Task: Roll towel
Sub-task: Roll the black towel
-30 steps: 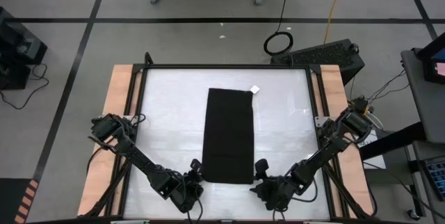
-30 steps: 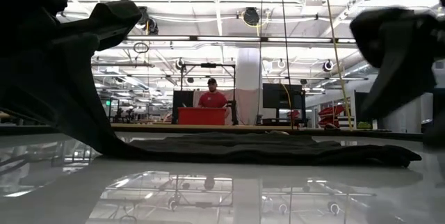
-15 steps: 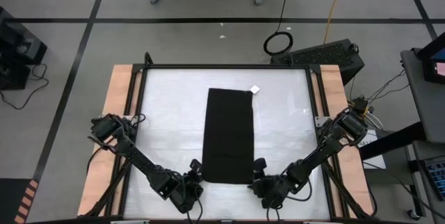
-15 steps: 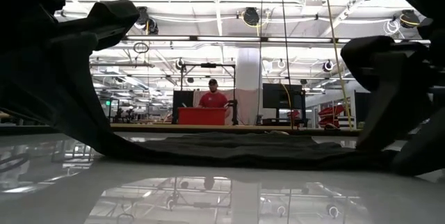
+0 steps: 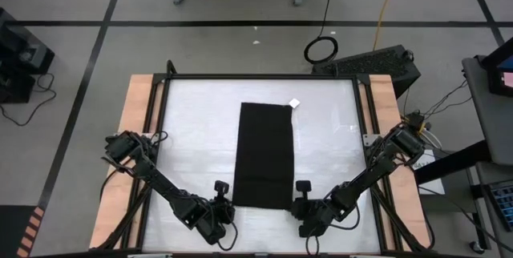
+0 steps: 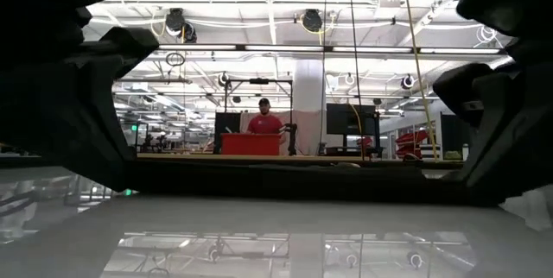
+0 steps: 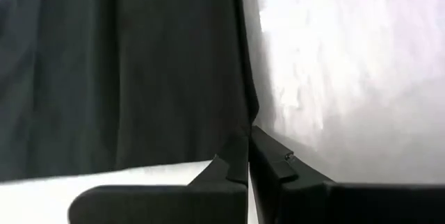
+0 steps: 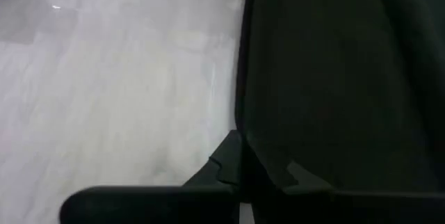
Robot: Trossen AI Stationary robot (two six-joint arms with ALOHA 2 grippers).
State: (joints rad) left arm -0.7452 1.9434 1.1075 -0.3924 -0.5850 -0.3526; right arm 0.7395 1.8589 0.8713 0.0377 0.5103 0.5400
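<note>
The black towel lies as a long narrow strip down the middle of the white table, with a small white tag at its far right corner. My left gripper is shut at the strip's near left corner. My right gripper is shut at its near right corner. In the low view the towel's near edge runs as a straight dark band between the left gripper and the right gripper. My left gripper pinches the towel's near left corner between its two fingers, slanting down from the table's near side. The corner is raised a little; the rest lies flat. How many layers, I cannot tell. My right gripper pinches the towel's near right corner between its two fingers, slanting down from the near side. That corner is raised a little too, and the near edge is drawn nearly straight between the two holds.
Bare white table lies to the left and right of the strip, framed by wooden side rails. Beyond the far edge, in the low view, a person stands behind a red bin.
My right gripper has moved in to the towel's near right corner, shut and taken hold of it. Both grippers have rolled about their own axes. The towel's near edge, which sagged onto the table toward the right, is now lifted and straight between them.
</note>
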